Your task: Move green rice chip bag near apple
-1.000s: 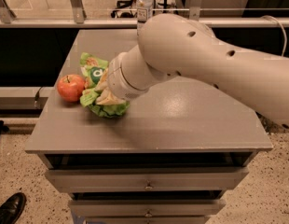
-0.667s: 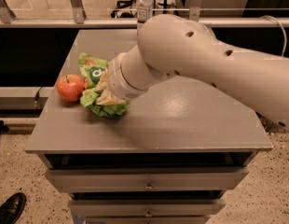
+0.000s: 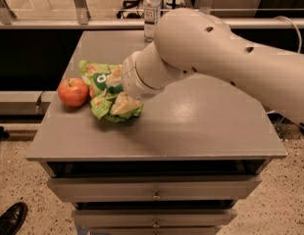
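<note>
the bag (image 3: pixel 107 107) lies crumpled on the grey table (image 3: pixel 201 126), with the apple (image 3: pixel 73 92) just beside it at 9 o'clock, perhaps touching. the gripper (image 3: pixel 116 84) sits over the bag's 1 o'clock side, hidden under the cream wrist. whether it is wide, narrow or holding, i cannot tell. the bag looks light, a soft, crinkly, slippery film likely to buckle, so a bunched fold seems the best hold. the apple is round, smooth and firm, and may roll. a clear bottle (image 3: pixel 152 9) stands at 12 o'clock.

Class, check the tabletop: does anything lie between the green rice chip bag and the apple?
Nothing visible does. The green rice chip bag lies close beside the apple, with the gripper at the bag.
</note>
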`<action>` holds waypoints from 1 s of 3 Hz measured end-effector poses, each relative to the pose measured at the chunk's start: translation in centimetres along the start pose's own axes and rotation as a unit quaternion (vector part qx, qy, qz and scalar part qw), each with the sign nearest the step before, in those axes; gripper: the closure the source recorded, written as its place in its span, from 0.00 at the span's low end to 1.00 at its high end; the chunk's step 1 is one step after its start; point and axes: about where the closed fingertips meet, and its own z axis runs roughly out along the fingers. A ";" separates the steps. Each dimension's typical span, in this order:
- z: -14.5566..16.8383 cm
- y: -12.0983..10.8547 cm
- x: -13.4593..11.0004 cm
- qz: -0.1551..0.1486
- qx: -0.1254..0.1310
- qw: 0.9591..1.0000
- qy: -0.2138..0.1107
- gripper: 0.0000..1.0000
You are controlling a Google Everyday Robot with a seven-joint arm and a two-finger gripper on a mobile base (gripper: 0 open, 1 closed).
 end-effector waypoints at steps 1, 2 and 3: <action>-1.3 -0.9 0.9 0.001 0.004 1.000 -0.001 0.00; -3.7 -2.4 2.7 0.030 0.010 0.999 -0.010 0.00; -8.7 -4.5 7.1 0.082 0.022 0.996 -0.009 0.00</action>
